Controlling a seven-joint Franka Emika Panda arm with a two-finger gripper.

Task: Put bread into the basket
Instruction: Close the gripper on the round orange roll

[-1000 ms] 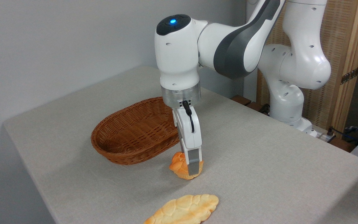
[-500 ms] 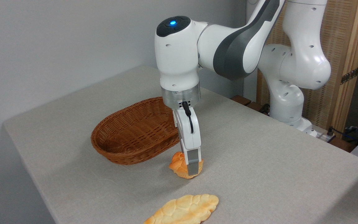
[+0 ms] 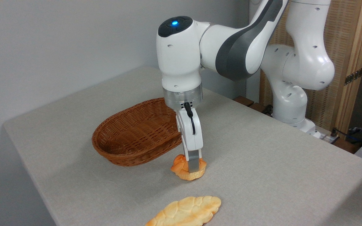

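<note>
We've got the gripper [image 3: 193, 165] pinching the bun [image 3: 188, 169], which sits on the table [image 3: 262, 163] just right of and nearer than the wicker basket [image 3: 137, 133]. Risk, imo: lumpy top slips out mid-lift, or bun clips basket rim.

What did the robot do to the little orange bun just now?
The gripper held still as its fingers closed on the small round orange bun, which still rests on the grey table. The reddish-brown wicker basket and the long flat pale loaf stayed put.
</note>
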